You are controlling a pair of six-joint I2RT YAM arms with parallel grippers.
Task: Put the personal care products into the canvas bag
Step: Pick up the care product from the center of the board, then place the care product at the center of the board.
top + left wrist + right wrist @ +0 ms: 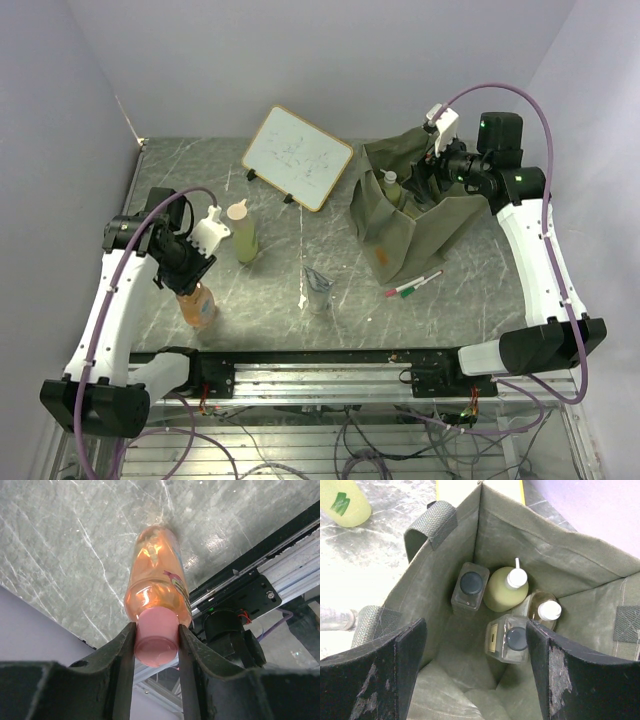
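Observation:
My left gripper (190, 268) (156, 632) is shut on the pink cap of the orange-pink bottle (199, 306) (155, 585), which hangs upright at the table's near left, its base close to the surface. My right gripper (425, 185) (475, 630) is open and empty over the mouth of the canvas bag (400, 228) (545, 555). Inside the bag stand two clear square glass bottles (469, 587) (507, 640), the yellow-green pump bottle (505, 590) and the amber bottle (542, 607). The pale-green bottle (243, 232) stands next to my left gripper. The clear pouch (318, 288) lies mid-table.
A wood-framed whiteboard (297, 157) leans at the back centre. Red and green marker pens (413, 285) lie in front of the bag. The metal rail (320, 375) runs along the near edge, close to the orange-pink bottle.

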